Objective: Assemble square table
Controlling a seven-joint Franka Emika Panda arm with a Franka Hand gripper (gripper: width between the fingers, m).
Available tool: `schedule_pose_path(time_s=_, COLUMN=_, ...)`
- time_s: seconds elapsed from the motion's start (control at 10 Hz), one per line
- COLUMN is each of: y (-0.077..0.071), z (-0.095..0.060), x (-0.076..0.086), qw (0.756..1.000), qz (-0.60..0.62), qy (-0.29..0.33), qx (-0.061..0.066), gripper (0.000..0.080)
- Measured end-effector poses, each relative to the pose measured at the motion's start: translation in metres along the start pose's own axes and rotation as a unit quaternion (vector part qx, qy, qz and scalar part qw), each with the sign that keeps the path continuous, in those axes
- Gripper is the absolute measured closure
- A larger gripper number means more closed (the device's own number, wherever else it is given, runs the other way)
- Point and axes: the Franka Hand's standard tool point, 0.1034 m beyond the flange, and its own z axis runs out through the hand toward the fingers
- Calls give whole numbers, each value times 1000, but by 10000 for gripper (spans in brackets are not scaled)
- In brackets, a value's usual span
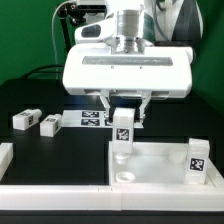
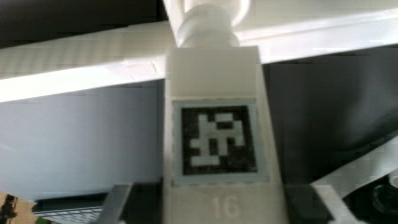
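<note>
Nearest to the camera, a long white border bar (image 1: pixel 60 205) lies along the front edge of the black desk (image 1: pixel 60 150). Just behind it, on the exterior view's right, rests the square table slab (image 1: pixel 165 172) with its raised rim up. I judge that it lies this way so the legs can go down into the corner sockets from above.

On the right side of the slab a seated leg (image 1: pixel 197 160) stands upright by itself, its tag toward the camera and well apart from the jaws. It looks to be fixed already, so the task seems partly done.

On the left side of the slab, by a corner, the working leg (image 1: pixel 122 140) hangs upright with its lower end just above the slab. The jaws reach down from above and stand on the two sides of its upper part. In the wrist view this leg (image 2: pixel 217 120) fills the middle and runs lengthwise from top to bottom. I think it is held vertical and centred because a leg goes into its socket only when the two are in line. In the exterior view the jaws look close against the leg, but the wrist view shows a dark gap on one side; even so, they are clenched on the leg.

Farther back on the exterior view's left, the outer loose leg (image 1: pixel 25 119) and the inner loose leg (image 1: pixel 50 124) lie on their sides, well apart from the slab and probably waiting for their turn. The marker board (image 1: pixel 90 119) lies flat just beside the inner one, partly hidden behind the jaws
</note>
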Motion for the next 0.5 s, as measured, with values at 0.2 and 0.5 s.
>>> schedule_pose_path(time_s=0.2, y=-3, z=6, x=-1, qw=1000, qz=-1, qy=-1, qx=1, gripper=509)
schedule_pose_path(time_s=0.5, y=-6, z=13, x=-8, qw=1000, qz=-4, qy=-6, qx=1, gripper=509)
